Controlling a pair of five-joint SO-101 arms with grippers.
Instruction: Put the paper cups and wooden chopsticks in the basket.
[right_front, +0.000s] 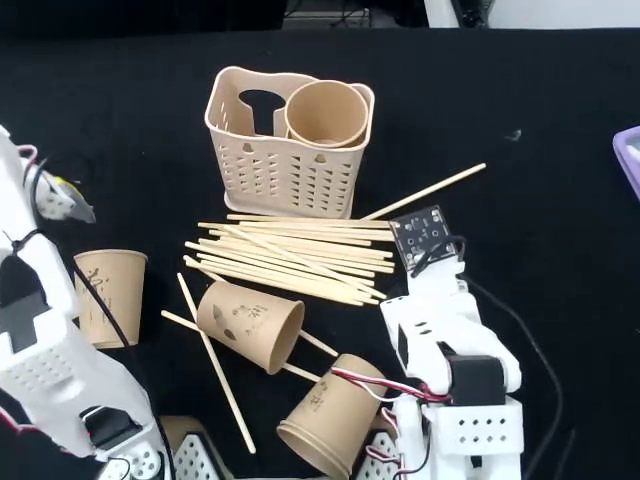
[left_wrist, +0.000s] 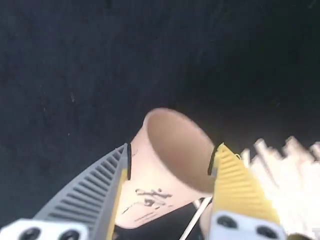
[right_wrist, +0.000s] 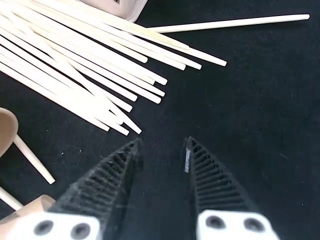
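A beige basket (right_front: 270, 175) stands at the back with one paper cup (right_front: 327, 112) in it. In front of it lies a pile of wooden chopsticks (right_front: 290, 255), with one stray stick (right_front: 430, 190) to its right. Four more cups lie on the black cloth: left (right_front: 110, 295), middle (right_front: 250, 325), near front (right_front: 330, 415) and one partly hidden by the left arm's base. My left gripper (left_wrist: 172, 150) is open and straddles the left cup (left_wrist: 170, 165); I cannot tell if the fingers touch it. My right gripper (right_wrist: 161, 150) is open above bare cloth, just short of the chopstick ends (right_wrist: 90, 65).
A few loose chopsticks (right_front: 215, 360) lie crossed under the middle cup. A purple object (right_front: 630, 160) sits at the right edge. The right arm (right_front: 440, 330) stands beside the near front cup. Bare cloth lies to the right of the basket.
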